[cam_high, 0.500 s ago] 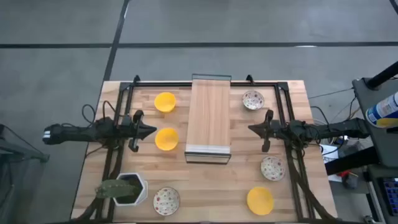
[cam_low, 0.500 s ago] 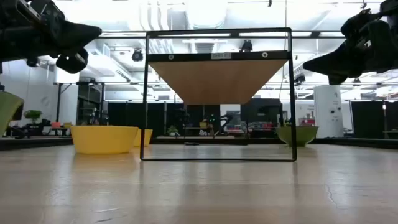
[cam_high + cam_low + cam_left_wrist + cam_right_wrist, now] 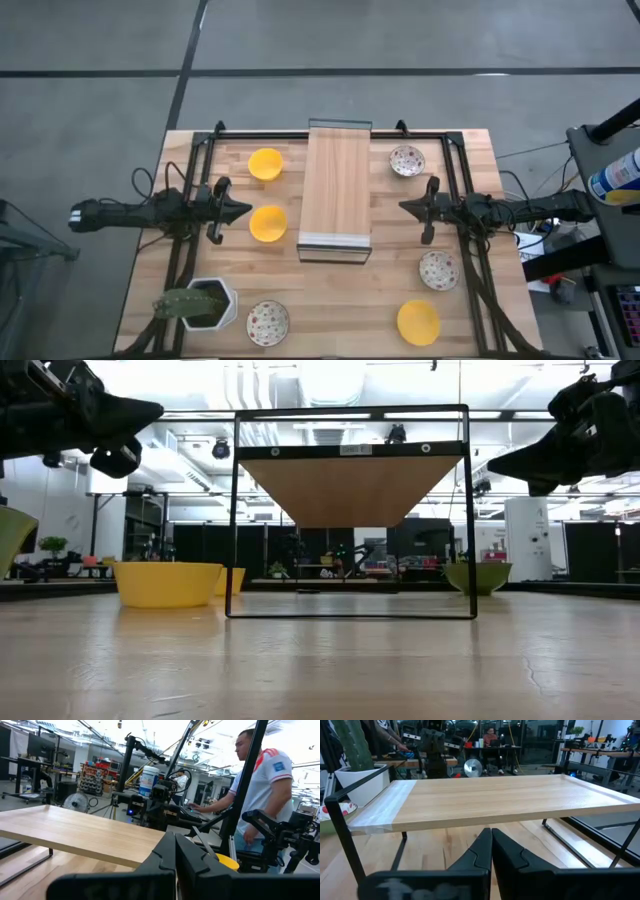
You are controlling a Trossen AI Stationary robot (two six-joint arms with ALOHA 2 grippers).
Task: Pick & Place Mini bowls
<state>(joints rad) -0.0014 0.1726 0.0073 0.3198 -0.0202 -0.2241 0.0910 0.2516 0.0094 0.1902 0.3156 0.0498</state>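
Observation:
Three plain yellow bowls sit on the table: one far left (image 3: pixel 265 163), one at left centre (image 3: pixel 268 223), one near right (image 3: pixel 418 321). Three speckled white bowls sit at far right (image 3: pixel 407 160), right (image 3: pixel 438 269) and near left (image 3: pixel 267 322). My left gripper (image 3: pixel 244 210) is shut and empty, hovering above the table just left of the left-centre yellow bowl. My right gripper (image 3: pixel 405 207) is shut and empty, hovering right of the raised wooden shelf (image 3: pixel 338 185). Each gripper's shut fingertips also show in its own wrist view, left (image 3: pixel 175 840) and right (image 3: pixel 491 834).
A wooden shelf on a black wire frame (image 3: pixel 350 510) stands across the table's middle. A white hexagonal pot with a cactus (image 3: pixel 205 303) sits at the near left corner. A person in a white shirt (image 3: pixel 260 780) stands beyond the table's right side.

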